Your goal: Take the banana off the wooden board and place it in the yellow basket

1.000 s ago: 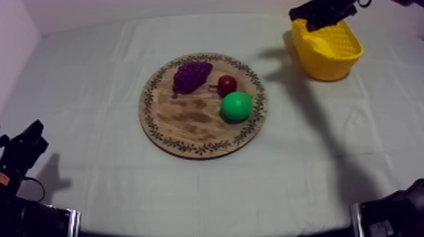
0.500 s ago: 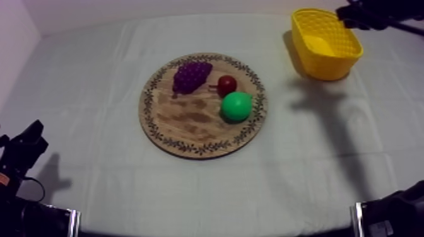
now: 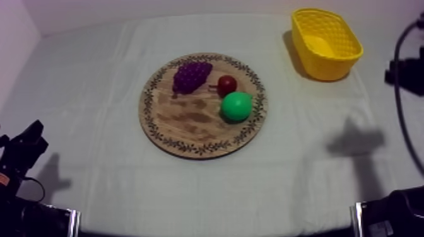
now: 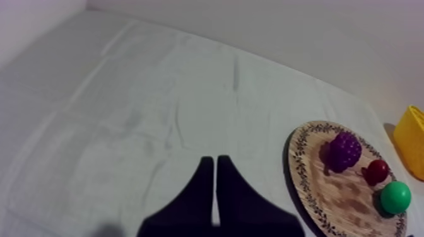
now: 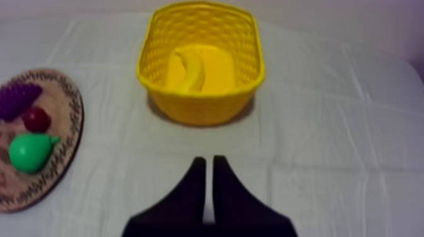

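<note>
You are facing one hazard: driving the right gripper [image 5: 208, 189] forward would be pushing its fingers into the yellow basket [image 5: 200, 106], probably light, tipping it and spilling the banana [image 5: 192, 70]. The right gripper's fingers are lying together, holding nothing. The banana is lying inside the basket, well apart from the gripper, at its twelve o'clock. From the wooden board [image 3: 189, 123], the basket is sitting at two o'clock. The left gripper [image 4: 214, 189] is resting closed, empty.

Open cloth [image 3: 303, 126] (board [image 3: 183, 135], basket [image 3: 328, 68] apart)
</note>
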Motion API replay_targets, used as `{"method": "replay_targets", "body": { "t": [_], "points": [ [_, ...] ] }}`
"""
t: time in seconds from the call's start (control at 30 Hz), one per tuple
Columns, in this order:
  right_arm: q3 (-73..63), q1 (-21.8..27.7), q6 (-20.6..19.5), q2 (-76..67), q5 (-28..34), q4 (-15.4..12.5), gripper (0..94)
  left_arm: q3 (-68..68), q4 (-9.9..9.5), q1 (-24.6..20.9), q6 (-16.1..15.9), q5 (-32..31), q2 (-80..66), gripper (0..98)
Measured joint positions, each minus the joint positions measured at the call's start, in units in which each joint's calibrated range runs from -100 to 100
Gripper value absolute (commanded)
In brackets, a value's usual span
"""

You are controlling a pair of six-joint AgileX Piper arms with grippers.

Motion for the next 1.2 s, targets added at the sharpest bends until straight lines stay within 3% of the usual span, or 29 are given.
{"method": "replay_targets", "body": {
  "t": [0.5, 0.93, 1.07, 1.2],
  "points": [
    [25.0, 3.7, 2.5, -30.2, 4.5, -3.1, 0.5, 0.0, 0.0, 0.0, 0.0, 0.0, 0.0, 0.1],
    [28.1, 4.7, -3.8, -38.7, 5.6, 1.0, 0.5, 0.0, 0.0, 0.0, 0.0, 0.0, 0.0, 0.1],
    [29.6, 4.6, -3.2, -38.8, 1.1, 2.5, 0.5, 0.0, 0.0, 0.0, 0.0, 0.0, 0.0, 0.1],
    [29.8, 4.6, 0.6, -38.8, -0.8, 2.6, 0.5, 0.0, 0.0, 0.0, 0.0, 0.0, 0.0, 0.1]
  ]
}}
